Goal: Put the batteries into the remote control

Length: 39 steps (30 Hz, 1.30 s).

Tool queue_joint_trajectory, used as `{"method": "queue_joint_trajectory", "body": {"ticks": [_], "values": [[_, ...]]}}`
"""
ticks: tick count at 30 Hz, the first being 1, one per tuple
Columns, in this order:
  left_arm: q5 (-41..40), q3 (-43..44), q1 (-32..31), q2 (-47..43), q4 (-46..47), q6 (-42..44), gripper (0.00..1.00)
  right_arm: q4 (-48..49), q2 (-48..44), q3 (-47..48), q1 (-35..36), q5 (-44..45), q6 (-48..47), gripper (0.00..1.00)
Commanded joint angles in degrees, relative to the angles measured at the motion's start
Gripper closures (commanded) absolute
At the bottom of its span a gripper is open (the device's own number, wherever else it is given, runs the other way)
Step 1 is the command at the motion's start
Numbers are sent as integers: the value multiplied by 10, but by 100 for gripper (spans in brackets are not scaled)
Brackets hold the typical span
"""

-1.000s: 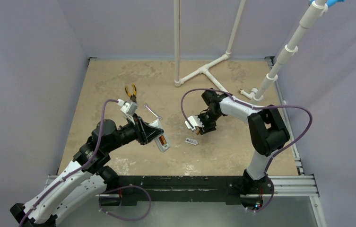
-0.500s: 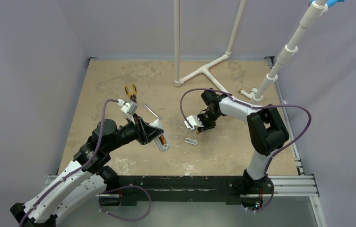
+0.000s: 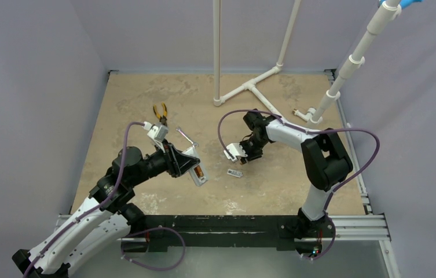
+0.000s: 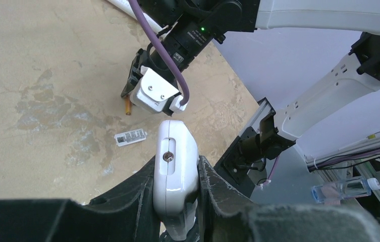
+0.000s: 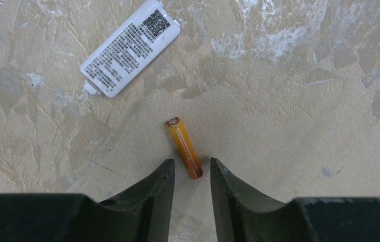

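At left, the left pincer (image 4: 176,162) is clamped on the remote control (image 4: 175,151), gripping the slim white handset by its long sides and holding it clear of the tabletop (image 3: 146,92). In the overhead view, an orange speck (image 3: 200,171) shows in the handset's back. It may be a cell already seated, but it is too small to tell.

Between the two arms the whitish cover plate (image 5: 129,48) lies flat on the tabletop with its printed side up, well apart from the handset and touched by nothing.

At right, the right pincer (image 5: 191,164) hangs low over the loose battery (image 5: 182,146), which lies on its side on the tabletop. The jaws stand partly apart and straddle only the battery's near end, with a sliver of tabletop showing between it and the left-hand finger. It is not yet gripped. The battery's long axis runs forward and away from the pincer, leaning slightly toward the cover plate, so most of its length lies ahead of the fingertips.

The right arm is plainly the nearer one and the left is occupied. By the look of it, a clean pick-up calls for the pincer to reach a little further along that axis before closing. A pinch at the very end could let the battery swing or roll free.
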Motion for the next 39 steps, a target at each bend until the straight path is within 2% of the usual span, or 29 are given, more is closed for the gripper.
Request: {"method": "queue_joint_trajectory", "body": {"ticks": [1, 10, 13, 18, 22, 26, 30, 32, 36, 39], "values": [[1, 0, 1, -8, 13, -3, 100, -32, 20, 6, 11, -13, -15, 67], [-2, -6, 1, -18, 11, -6, 100, -55, 24, 13, 15, -14, -21, 71], [-3, -6, 1, -18, 11, -6, 100, -69, 32, 21, 17, -13, -23, 77], [-4, -5, 0, -21, 8, -5, 100, -61, 38, 25, 17, -30, 5, 97], [-7, -6, 1, -23, 6, -5, 100, -59, 26, 25, 16, -44, 22, 100], [-9, -4, 1, -22, 5, -5, 100, -27, -27, 7, 14, -75, 63, 100], [-12, -4, 1, -18, 4, -4, 100, 85, -130, -37, 14, -109, 192, 100], [-10, -3, 0, -14, 6, -6, 100, 187, -195, -81, 16, -118, 308, 100], [-12, -6, 1, -9, 17, -11, 100, 381, -310, -174, 31, -61, 550, 100], [-11, -5, 1, 4, 29, -14, 100, 406, -366, -187, 66, -4, 662, 100]]}}
